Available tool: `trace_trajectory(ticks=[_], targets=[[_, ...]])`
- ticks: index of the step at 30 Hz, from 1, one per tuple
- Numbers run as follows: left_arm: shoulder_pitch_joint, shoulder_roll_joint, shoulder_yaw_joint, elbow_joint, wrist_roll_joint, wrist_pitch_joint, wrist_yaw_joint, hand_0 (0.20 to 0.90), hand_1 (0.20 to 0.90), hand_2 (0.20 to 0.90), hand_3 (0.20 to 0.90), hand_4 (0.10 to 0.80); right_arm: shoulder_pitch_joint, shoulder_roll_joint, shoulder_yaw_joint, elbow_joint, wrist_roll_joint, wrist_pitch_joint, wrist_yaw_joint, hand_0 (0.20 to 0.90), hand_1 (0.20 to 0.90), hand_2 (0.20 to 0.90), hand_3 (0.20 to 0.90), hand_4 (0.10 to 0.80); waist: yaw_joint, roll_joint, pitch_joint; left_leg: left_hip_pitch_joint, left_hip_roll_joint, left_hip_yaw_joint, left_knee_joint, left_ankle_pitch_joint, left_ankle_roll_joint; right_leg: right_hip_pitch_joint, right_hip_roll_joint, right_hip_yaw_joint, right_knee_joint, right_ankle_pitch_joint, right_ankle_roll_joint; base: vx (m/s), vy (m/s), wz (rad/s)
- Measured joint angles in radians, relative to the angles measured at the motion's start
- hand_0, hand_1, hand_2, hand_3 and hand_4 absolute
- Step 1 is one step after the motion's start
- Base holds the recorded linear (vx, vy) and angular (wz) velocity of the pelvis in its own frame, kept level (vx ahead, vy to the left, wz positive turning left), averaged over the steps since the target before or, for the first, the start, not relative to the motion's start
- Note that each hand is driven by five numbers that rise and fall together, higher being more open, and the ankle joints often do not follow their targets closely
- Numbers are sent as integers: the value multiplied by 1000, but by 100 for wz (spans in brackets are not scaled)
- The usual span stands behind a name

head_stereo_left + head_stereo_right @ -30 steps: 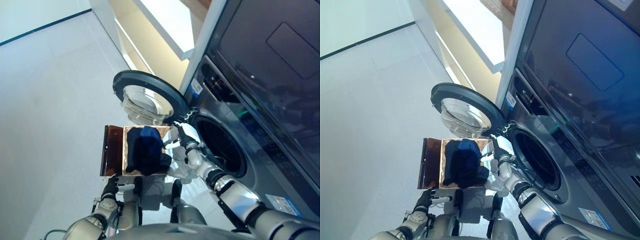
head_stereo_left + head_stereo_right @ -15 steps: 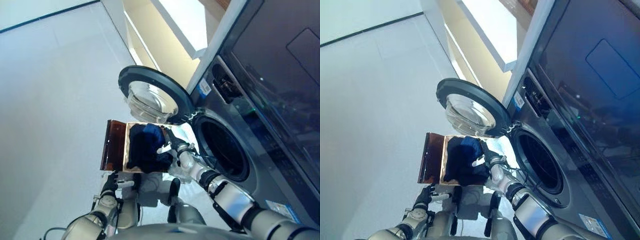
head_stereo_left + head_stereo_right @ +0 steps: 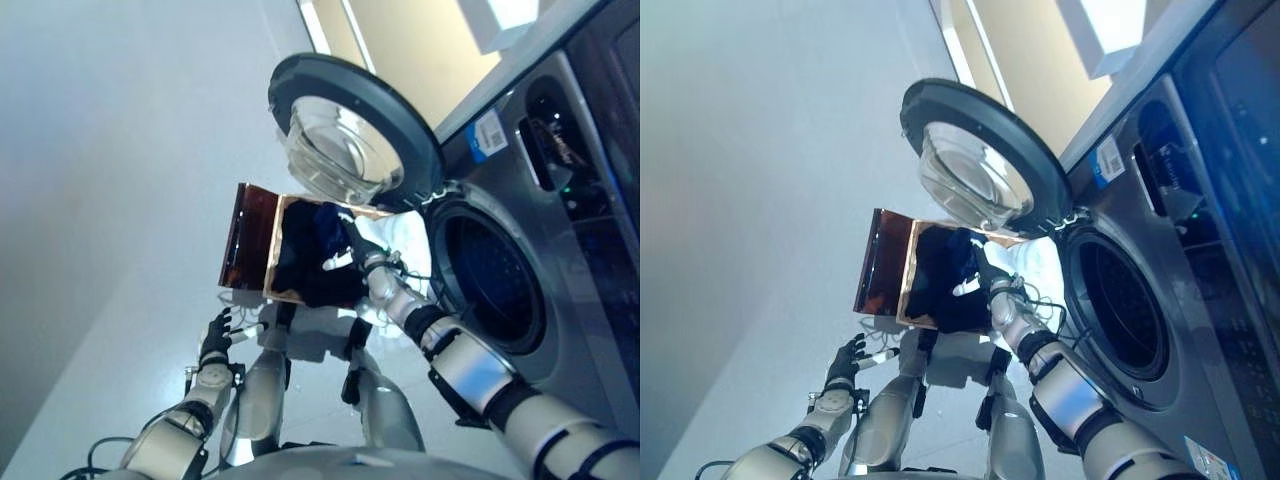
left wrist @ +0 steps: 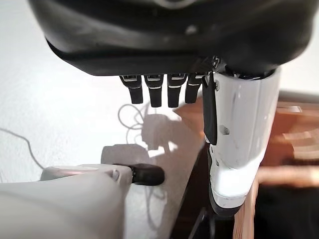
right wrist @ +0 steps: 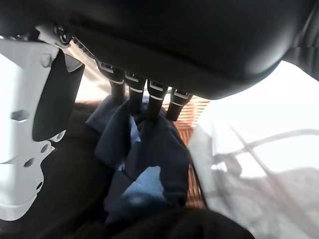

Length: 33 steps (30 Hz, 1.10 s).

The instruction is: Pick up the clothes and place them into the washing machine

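The right robot hand point(image 3: 352, 250) reaches into a brown box point(image 3: 250, 252) on the floor point(image 3: 120, 200), where dark and blue clothes point(image 3: 305, 262) lie heaped inside. Seen from the right wrist, the fingers point(image 5: 149, 102) press down into a blue garment point(image 5: 144, 154) with the white-covered thumb point(image 5: 25, 129) standing apart at one side; the fingertips are buried in the folds, but the cloth is not gripped. The box sits just beside the front of a grey washing machine point(image 3: 560, 260), below its round door point(image 3: 355, 135), which stands swung wide open with the glass bowl facing out. The dark drum opening point(image 3: 485, 285) shows to the right of the box. A pale cloth or sheet point(image 3: 405, 240) appears to lie between box and machine. The left robot hand point(image 3: 216, 335) hangs low near the box's flap, fingers relaxed and holding nothing.
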Motion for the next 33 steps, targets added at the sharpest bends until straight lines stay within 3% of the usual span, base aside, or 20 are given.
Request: trace_trajectory(ticks=[10, 20, 33], targets=[[-58, 1, -7, -78, -67, -35, 8, 900, 900, 900, 900, 800, -205, -50, -15, 97, 21, 18, -43, 900, 900, 900, 900, 800, 7, 17, 67, -99, -2, -8, 4, 31, -1, -115, -5, -2, 49, -1, -1, -57, 25, 3], [-112, 0, -31, -226, -89, -64, 27, 900, 900, 900, 900, 800, -293, -74, -4, 127, 24, -5, -107, 900, 900, 900, 900, 800, 5, 36, 90, -210, -1, -34, 3, 66, -21, -240, -8, -10, 103, 0, -9, -22, 12, 4], [-117, -1, -46, -226, -104, -62, 28, 900, 900, 900, 900, 800, -309, -79, -5, 130, 33, -4, -85, 900, 900, 900, 900, 800, 3, 36, 90, -226, 0, -42, 1, 79, -30, -263, -9, -13, 118, 1, -9, 5, -1, 0]])
